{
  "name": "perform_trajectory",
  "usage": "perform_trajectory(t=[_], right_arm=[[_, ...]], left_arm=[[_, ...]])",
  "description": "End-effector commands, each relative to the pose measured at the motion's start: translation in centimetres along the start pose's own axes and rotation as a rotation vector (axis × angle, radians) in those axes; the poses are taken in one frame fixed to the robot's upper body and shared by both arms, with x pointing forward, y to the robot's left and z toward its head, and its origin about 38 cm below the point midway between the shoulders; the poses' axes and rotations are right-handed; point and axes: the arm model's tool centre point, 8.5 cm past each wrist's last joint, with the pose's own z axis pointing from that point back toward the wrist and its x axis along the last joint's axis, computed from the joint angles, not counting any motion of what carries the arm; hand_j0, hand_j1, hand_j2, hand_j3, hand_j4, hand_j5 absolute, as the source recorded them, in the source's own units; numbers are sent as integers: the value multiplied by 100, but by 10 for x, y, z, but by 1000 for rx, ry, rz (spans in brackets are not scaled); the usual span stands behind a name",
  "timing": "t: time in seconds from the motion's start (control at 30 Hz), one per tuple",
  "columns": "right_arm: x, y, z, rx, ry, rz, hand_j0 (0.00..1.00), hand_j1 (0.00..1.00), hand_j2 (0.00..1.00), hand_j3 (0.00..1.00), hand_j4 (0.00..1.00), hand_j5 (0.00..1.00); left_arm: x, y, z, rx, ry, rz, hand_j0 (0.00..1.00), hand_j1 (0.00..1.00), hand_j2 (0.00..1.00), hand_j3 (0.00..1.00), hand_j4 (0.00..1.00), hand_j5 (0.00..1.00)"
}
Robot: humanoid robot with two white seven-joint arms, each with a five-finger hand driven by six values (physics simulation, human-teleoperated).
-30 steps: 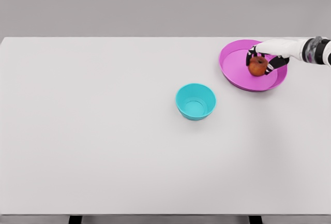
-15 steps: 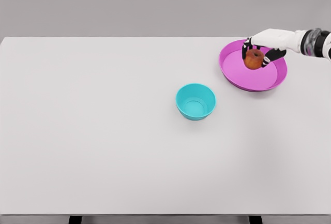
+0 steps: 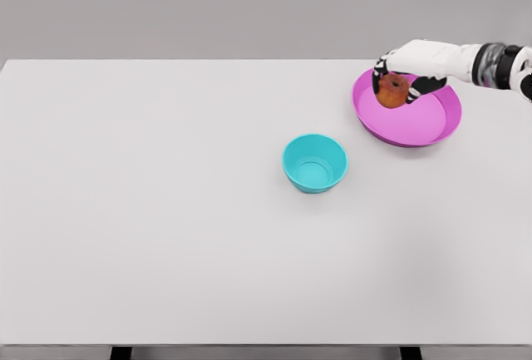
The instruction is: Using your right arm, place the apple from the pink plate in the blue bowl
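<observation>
My right hand point(image 3: 397, 83) reaches in from the right edge and is shut on a red apple point(image 3: 393, 91). The apple hangs above the left part of the pink plate point(image 3: 428, 123), lifted off its surface. The blue bowl point(image 3: 314, 162) stands upright and holds nothing, near the table's middle, down and to the left of the plate. The left arm does not show.
A white table point(image 3: 166, 210) carries only the plate and the bowl. Its front edge runs along the bottom of the head view, with dark legs below.
The right hand has risen and moved left with the apple, from the plate's middle to above its left part.
</observation>
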Motion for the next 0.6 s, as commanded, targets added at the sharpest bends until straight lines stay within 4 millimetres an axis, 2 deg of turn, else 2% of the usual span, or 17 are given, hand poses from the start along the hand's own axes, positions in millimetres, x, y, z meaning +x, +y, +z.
perform_trajectory(t=[0.0, 0.3, 0.57], right_arm=[[9, -10, 1, -22, -23, 29, 49, 49, 49, 49, 49, 49], [37, -16, 0, -39, -90, 100, 49, 49, 49, 49, 49, 49], [59, -12, 0, -44, -144, 140, 49, 49, 49, 49, 49, 49]], left_arm=[[0, 0, 0, 0, 0, 1, 100, 100, 100, 100, 100, 100], [0, 0, 0, 0, 0, 0, 100, 100, 100, 100, 100, 100], [0, 0, 0, 0, 0, 0, 100, 100, 100, 100, 100, 100]])
